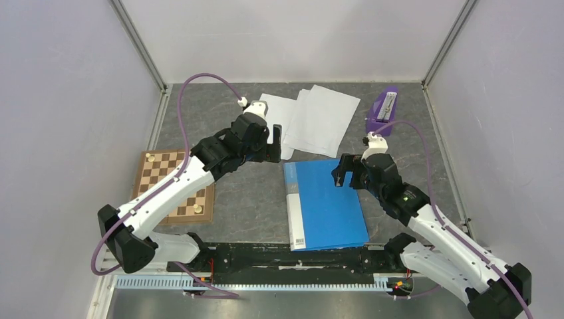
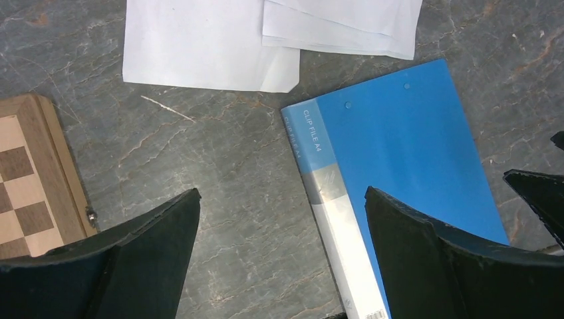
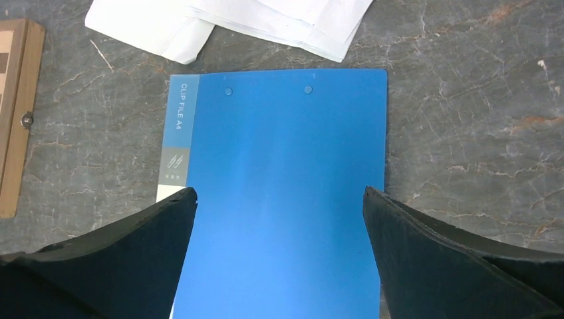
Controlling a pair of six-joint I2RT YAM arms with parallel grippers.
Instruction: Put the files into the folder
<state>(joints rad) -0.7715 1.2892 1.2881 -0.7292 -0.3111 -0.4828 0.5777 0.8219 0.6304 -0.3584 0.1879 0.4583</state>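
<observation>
The blue folder (image 1: 326, 206) lies closed and flat on the grey table, its pale spine strip on the left. Several white files (image 1: 312, 119) lie overlapping just beyond its far edge. My left gripper (image 1: 274, 143) hangs open above the table by the folder's far left corner, near the files, holding nothing. My right gripper (image 1: 346, 171) hovers open over the folder's far right part, also empty. The left wrist view has the folder (image 2: 399, 146) under the right finger, files (image 2: 206, 46) ahead, and the gripper (image 2: 282, 193) wide. In the right wrist view the gripper (image 3: 279, 191) spans the folder (image 3: 279, 166), with files (image 3: 266, 20) beyond.
A brown chessboard (image 1: 173, 186) lies at the left, and shows in the left wrist view (image 2: 26, 179). A purple object (image 1: 384, 109) stands at the back right. Pale walls close in the table on three sides.
</observation>
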